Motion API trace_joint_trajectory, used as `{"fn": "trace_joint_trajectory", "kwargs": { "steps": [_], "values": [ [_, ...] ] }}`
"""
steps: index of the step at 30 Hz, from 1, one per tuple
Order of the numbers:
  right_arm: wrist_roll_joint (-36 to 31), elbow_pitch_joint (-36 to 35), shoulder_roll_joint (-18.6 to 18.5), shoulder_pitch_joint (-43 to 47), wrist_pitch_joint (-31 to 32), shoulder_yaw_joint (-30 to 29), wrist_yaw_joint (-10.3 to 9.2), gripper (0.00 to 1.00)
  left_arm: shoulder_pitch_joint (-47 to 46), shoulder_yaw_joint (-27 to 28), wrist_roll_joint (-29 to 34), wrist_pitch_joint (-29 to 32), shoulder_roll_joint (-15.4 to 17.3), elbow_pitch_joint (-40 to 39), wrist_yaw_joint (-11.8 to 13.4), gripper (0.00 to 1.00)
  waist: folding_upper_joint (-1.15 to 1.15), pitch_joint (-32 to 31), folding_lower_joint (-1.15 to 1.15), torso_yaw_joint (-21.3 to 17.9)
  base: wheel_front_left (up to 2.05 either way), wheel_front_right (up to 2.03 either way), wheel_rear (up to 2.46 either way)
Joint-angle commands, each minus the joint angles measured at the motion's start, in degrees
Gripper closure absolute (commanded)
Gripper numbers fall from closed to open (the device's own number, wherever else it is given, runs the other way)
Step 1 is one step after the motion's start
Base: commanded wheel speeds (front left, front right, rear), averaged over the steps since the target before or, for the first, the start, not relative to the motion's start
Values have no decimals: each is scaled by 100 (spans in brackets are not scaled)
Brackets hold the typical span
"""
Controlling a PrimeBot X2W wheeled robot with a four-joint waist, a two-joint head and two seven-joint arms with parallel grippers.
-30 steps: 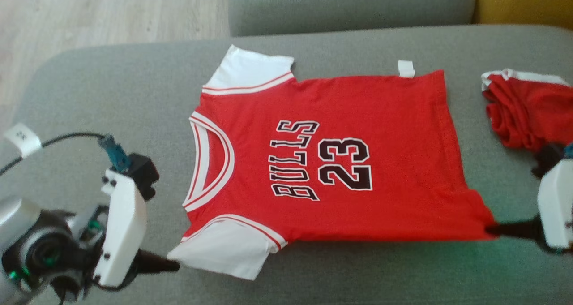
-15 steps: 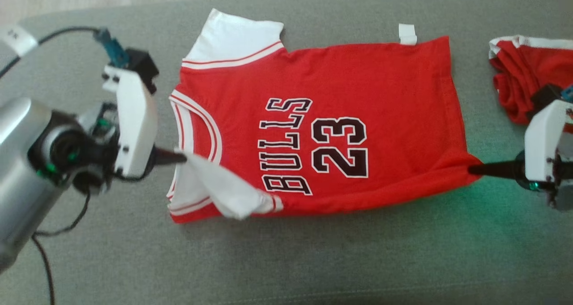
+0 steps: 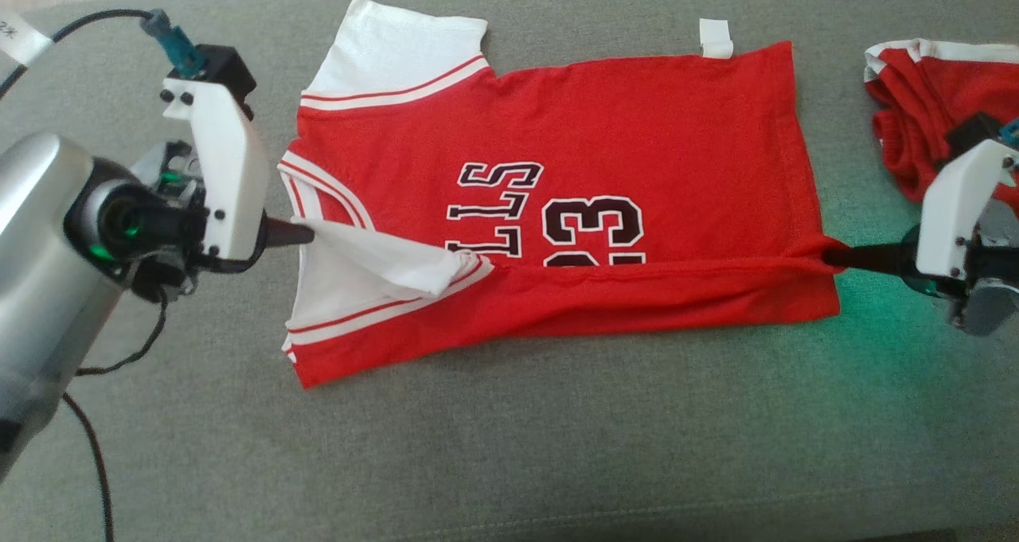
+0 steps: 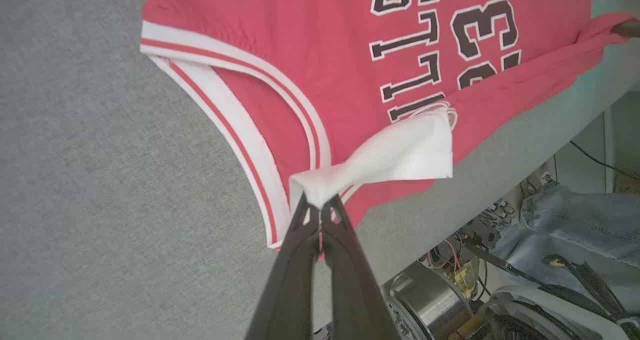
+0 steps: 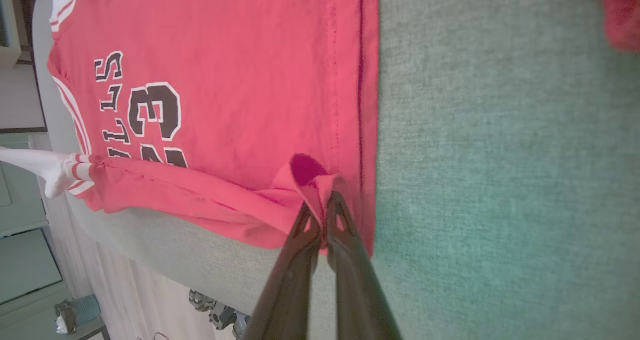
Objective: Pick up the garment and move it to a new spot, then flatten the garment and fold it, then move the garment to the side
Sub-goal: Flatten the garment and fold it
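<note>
The red Bulls jersey (image 3: 605,152) lay flat on the grey woven cushion (image 3: 509,446), collar towards the robot's left. Its near long edge was doubled over, so the fold hid the lower halves of the black lettering and the 23. The left gripper (image 3: 309,233) was pinched tight on the tip of the near white sleeve (image 3: 382,259), which was drawn into a twisted peak. The right gripper (image 3: 830,257) was clamped on the near hem corner, bunched into a small loop. From the left wrist, blue denim (image 4: 580,220) and a metal cylinder (image 4: 425,300) showed past the cushion's edge. The head view took in a crumpled red garment with white trim (image 3: 931,120) on the right, and a white tag (image 3: 715,38) at the jersey's far edge. The jersey knit looked soft and smooth, the cushion coarse.
</note>
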Motion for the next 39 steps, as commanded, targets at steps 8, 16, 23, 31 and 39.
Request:
{"fn": "trace_joint_trajectory", "kwargs": {
  "steps": [8,16,23,31,39],
  "values": [
    [-172,273,236,-258,-542,-210,43,0,-462,216,372,-597,-96,489,-138,0,0,-46,0,-2,0,0,0],
    [-533,-442,218,163,-2742,-726,43,0,-150,241,1114,-2396,-97,429,-382,0,0,-528,0,80,0,0,0],
    [-1467,-1252,72,1372,-5592,-1305,43,0,839,504,2183,-4973,-4,-353,767,0,0,-942,0,155,0,0,0],
    [-2894,-1274,619,2627,-6620,-2382,43,0,2446,933,2555,-7029,-58,-1332,2059,0,0,-1097,0,132,0,0,0],
    [-3895,-1242,1557,3642,-6583,-3252,43,0,3808,1077,2691,-7510,-408,-1640,2776,0,0,-1153,0,99,0,0,0]
  ]
}}
